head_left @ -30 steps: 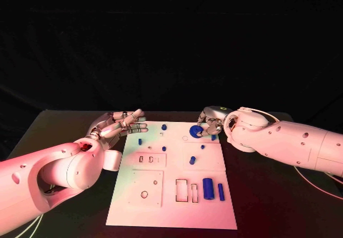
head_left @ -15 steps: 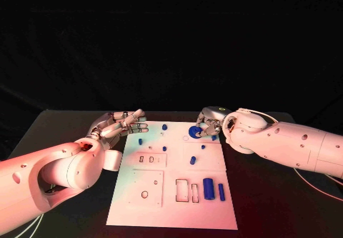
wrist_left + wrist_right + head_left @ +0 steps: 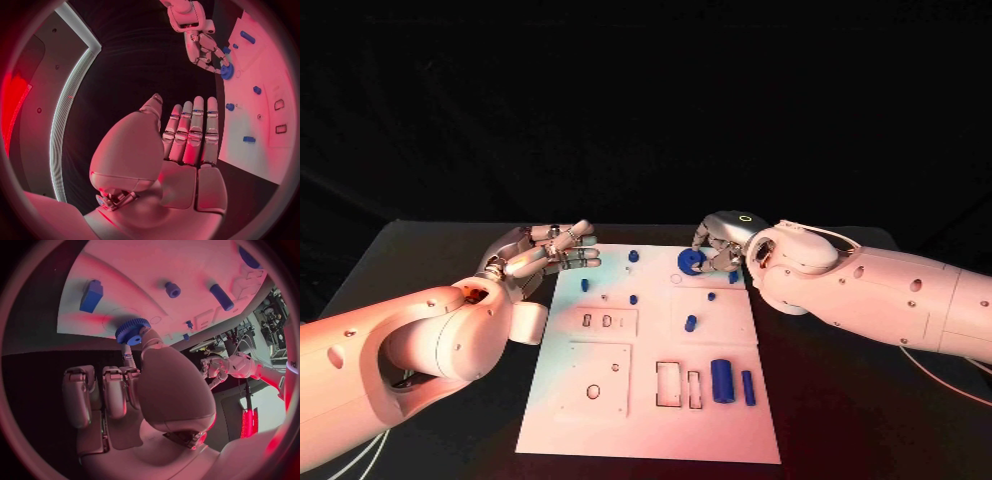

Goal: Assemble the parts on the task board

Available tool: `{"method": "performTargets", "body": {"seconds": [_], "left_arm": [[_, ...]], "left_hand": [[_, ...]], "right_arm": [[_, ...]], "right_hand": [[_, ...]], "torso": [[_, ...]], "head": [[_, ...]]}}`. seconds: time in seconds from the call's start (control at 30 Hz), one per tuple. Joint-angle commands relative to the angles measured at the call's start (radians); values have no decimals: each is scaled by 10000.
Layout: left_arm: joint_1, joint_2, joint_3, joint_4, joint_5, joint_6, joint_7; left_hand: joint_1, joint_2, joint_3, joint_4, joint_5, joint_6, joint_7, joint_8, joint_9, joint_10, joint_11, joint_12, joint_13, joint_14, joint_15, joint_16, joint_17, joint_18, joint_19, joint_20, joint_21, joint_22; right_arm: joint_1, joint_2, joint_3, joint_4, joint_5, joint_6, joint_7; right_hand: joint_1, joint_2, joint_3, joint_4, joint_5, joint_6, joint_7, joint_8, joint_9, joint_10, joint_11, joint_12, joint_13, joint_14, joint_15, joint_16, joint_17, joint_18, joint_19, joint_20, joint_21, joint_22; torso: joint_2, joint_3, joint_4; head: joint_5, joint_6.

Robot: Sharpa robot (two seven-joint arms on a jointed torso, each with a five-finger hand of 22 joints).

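Observation:
The white task board (image 3: 646,420) lies in the middle of the table. My right hand (image 3: 715,248) is over its far right part and pinches a blue toothed gear (image 3: 689,262) between thumb and finger, just above the board. In the right wrist view the gear (image 3: 132,331) hangs close over a round mark on the board (image 3: 125,270). My left hand (image 3: 545,252) hovers at the board's far left edge, fingers stretched out and holding nothing (image 3: 187,135). The left wrist view also shows the right hand (image 3: 203,47) with the gear (image 3: 227,71).
Small blue pegs (image 3: 633,256) (image 3: 633,299) (image 3: 689,323) stand on the board's far half. A thick blue cylinder (image 3: 723,380) and a thin one (image 3: 747,387) lie near right. Empty rectangular slots (image 3: 678,385) and a round hole (image 3: 593,392) sit near the front.
My right hand has edged slightly left and farther along with the gear. The left hand has stayed where it was.

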Motion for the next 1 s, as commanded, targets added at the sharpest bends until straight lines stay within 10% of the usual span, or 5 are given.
{"method": "performTargets", "body": {"seconds": [0.03,0.4,1.0], "left_arm": [[12,5,7,6,10,221,11],[12,25,7,-44,10,228,5],[13,50,7,-16,10,233,6]], "left_hand": [[80,70,11,-46,41,-50,43,-48,-9,-35,55,-42,-8,-55,28,-42,19,7,-95,8,60,13],[80,70,11,-46,41,-50,43,-48,-9,-35,55,-42,-8,-55,28,-42,19,7,-95,8,60,13],[94,80,22,-58,40,-54,45,-56,-9,-38,58,-47,-8,-54,31,-50,24,9,-105,11,68,17]], "right_arm": [[-3,-59,4,266,-555,-519,-176],[74,452,15,906,-1081,-878,-445],[11,1965,-32,-215,-1074,-700,-339]], "right_hand": [[51,40,53,10,-41,91,-1,8,17,1030,-69,65,2632,1024,-74,59,2634,-139,829,-80,68,2376],[41,29,101,25,-29,117,-10,-1,13,1030,-76,65,2632,1024,-79,59,2634,-168,907,-86,144,2470],[-64,-20,182,105,-23,94,8,-68,-15,988,-67,22,2584,1024,-80,59,2634,-162,891,-94,129,2452]], "torso": [[-2,-2,-6],[9,3,19],[25,-10,36]], "head": [[29,8],[72,65],[200,27]]}}
